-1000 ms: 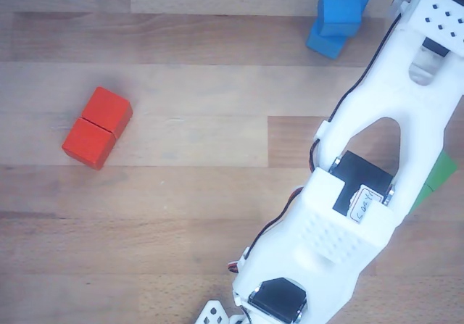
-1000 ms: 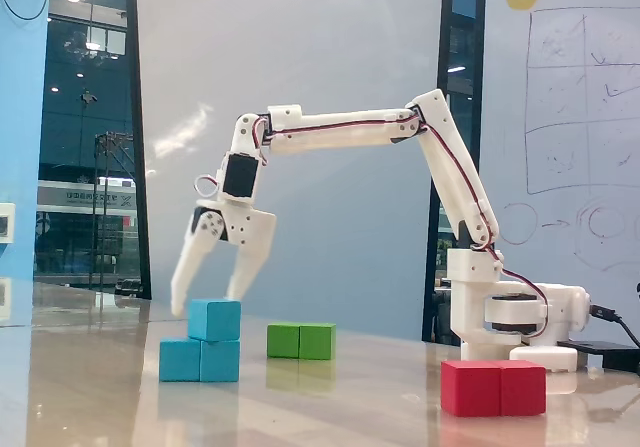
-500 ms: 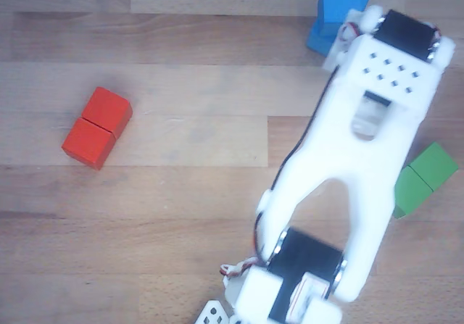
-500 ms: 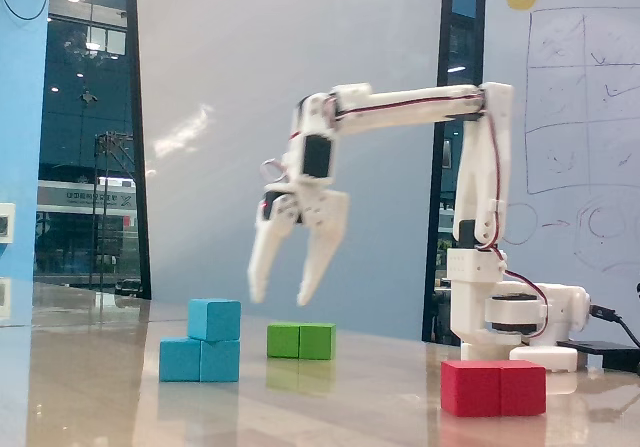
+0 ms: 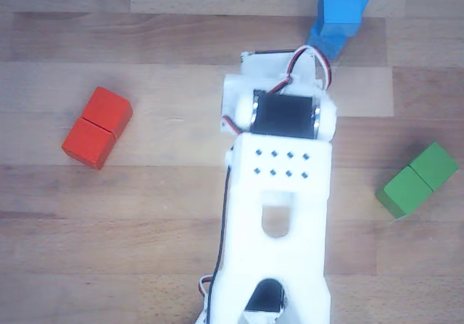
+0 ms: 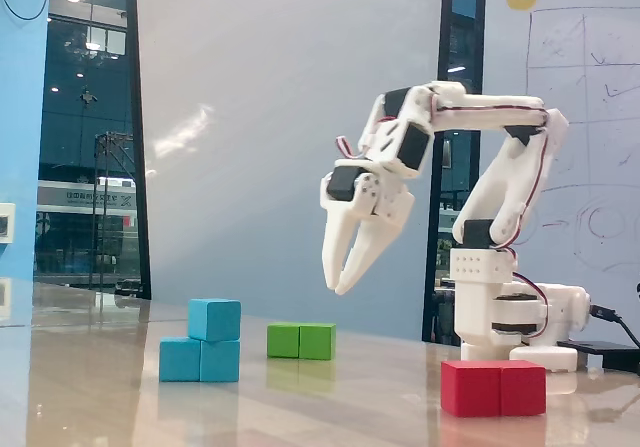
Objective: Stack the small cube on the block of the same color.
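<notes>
Cube [image 6: 214, 319] rests on the right half of the blue block [image 6: 199, 360], lower left of the fixed view. Hand [image 6: 338, 279] hangs above, empty, fingers shut. Risk: a descending hand could knock the cube off.

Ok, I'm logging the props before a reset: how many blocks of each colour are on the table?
Blue: 2, the small cube resting on the long blue block
Red: 1, the red block
Green: 1, the green block
Total: 4
</notes>
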Tool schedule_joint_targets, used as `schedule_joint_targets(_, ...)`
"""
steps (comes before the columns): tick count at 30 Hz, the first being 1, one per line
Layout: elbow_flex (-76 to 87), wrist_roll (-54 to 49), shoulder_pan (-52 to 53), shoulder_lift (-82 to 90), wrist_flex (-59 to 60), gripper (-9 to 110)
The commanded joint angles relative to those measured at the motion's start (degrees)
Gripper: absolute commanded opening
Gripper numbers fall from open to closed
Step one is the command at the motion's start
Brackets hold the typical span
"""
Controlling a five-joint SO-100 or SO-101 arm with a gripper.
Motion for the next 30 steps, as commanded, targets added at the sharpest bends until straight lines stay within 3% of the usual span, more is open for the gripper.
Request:
schedule_joint_targets(1, 5.98, 0.62, -1.58, 9.58, -5.98, 0)
schedule_joint_targets(16, 36.74, 0.09, -3.08, 43.07, -11.34, 0)
schedule_joint_targets(30, 43.51, 0.53, -2.46, 62.58, -1.23, 0)
